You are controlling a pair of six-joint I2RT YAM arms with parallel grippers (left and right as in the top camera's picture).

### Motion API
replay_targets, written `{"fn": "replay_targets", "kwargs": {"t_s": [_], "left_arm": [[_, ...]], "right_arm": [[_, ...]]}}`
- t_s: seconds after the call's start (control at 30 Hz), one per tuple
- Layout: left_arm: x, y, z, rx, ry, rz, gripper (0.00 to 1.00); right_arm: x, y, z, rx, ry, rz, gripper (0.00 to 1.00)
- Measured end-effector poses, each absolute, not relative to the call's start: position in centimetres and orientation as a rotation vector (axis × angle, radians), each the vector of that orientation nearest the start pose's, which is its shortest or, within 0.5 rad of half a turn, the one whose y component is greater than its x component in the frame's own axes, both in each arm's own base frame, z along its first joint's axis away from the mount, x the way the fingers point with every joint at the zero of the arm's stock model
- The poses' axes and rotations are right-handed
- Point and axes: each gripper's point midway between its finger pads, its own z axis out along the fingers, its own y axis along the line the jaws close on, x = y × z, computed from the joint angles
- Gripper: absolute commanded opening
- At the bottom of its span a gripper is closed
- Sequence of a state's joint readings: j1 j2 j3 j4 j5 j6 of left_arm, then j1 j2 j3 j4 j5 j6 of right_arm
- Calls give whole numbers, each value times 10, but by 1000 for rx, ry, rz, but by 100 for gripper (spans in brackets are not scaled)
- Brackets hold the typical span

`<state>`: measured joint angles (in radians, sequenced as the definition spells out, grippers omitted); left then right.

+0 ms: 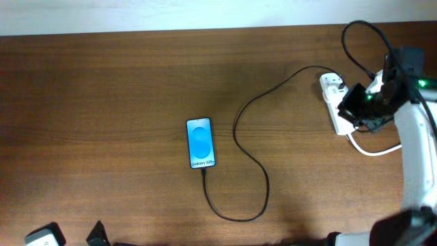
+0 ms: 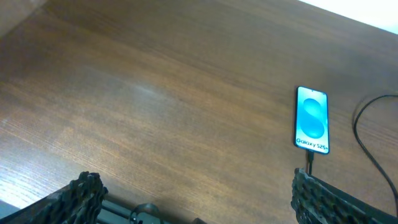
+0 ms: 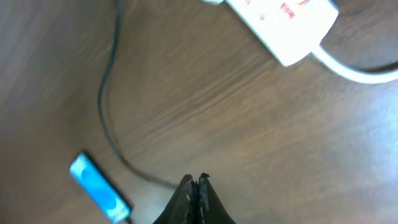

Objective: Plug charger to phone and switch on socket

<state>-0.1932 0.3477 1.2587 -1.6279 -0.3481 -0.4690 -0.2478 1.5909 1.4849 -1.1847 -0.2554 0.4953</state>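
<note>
The phone lies face up mid-table, its blue screen lit; it also shows in the left wrist view and the right wrist view. The charger cable is plugged into the phone's near end, loops right and runs back to the socket, a white power strip at the far right. My right gripper is shut and empty, hovering high above the table by the socket. My left gripper is open and empty at the table's front left.
The socket's thick white cord curls off to the right beside the right arm. A black arm cable arcs over the table's back right. Bare wood lies to the left of the phone.
</note>
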Motion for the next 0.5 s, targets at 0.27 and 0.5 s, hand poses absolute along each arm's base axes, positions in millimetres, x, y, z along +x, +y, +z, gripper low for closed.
{"fn": "replay_targets", "kwargs": {"t_s": [0.27,0.5], "left_arm": [[62,48,279,-483,2184,41,99],[62,48,279,-484,2183,41,99]], "right_arm": [[411,-111,107,1235,2525,372,4],[439,-130,69,1072,2549,285,4]]}}
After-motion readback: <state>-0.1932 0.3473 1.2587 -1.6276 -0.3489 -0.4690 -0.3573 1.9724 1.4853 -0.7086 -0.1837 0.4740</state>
